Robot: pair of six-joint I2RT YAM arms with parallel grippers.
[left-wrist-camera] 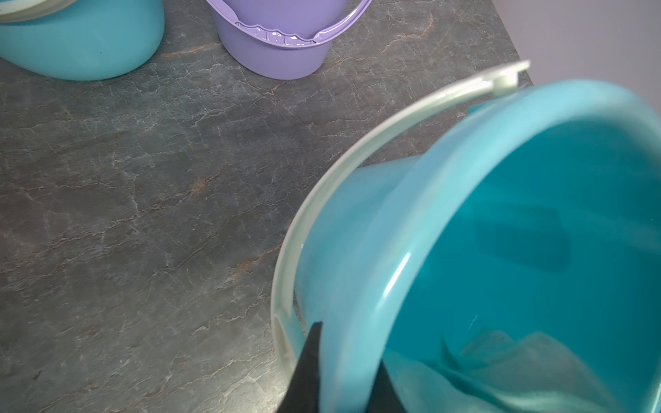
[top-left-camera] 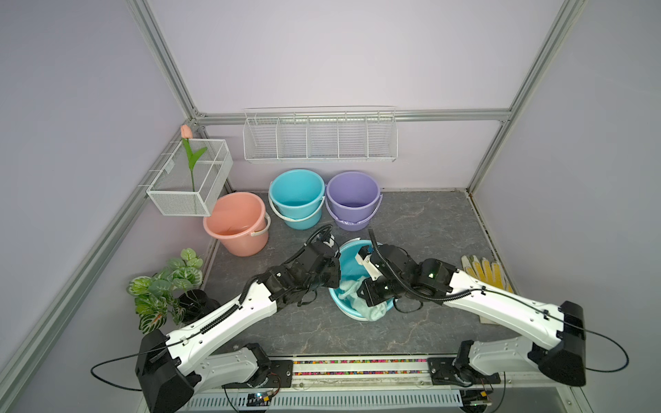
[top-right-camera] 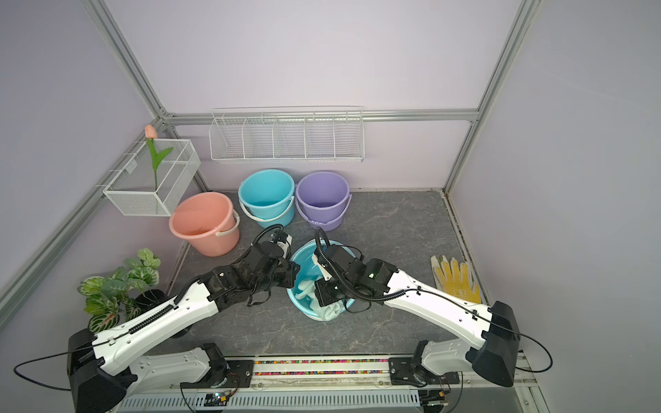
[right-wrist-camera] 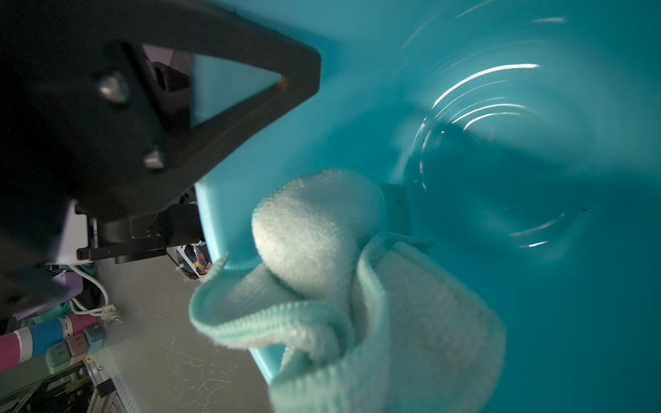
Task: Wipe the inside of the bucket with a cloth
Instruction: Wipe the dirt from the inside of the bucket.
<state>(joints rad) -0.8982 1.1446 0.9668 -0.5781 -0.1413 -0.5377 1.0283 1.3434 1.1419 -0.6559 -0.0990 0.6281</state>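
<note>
A teal bucket (top-left-camera: 348, 247) (top-right-camera: 304, 258) stands tilted at mid-table with its mouth toward me. My left gripper (left-wrist-camera: 348, 382) is shut on its rim (left-wrist-camera: 411, 214), one black finger (left-wrist-camera: 310, 364) outside the wall and the other inside. The pale mint cloth (top-left-camera: 348, 289) (top-right-camera: 329, 311) lies bunched in the bucket's mouth and spills over the near rim. My right gripper (top-left-camera: 359, 288) reaches into the bucket, shut on the cloth (right-wrist-camera: 411, 304); the folds hide its fingers. The right wrist view shows the bucket's bare teal floor (right-wrist-camera: 500, 178) beyond the cloth.
Three upright buckets stand behind: pink (top-left-camera: 236, 221), teal (top-left-camera: 297, 196) and purple (top-left-camera: 352, 198). A yellow-and-white glove (top-left-camera: 486, 271) lies at the right edge. A potted plant (top-left-camera: 168, 286) sits at the left. A wire basket (top-left-camera: 189, 178) and a wire shelf (top-left-camera: 320, 136) hang on the walls.
</note>
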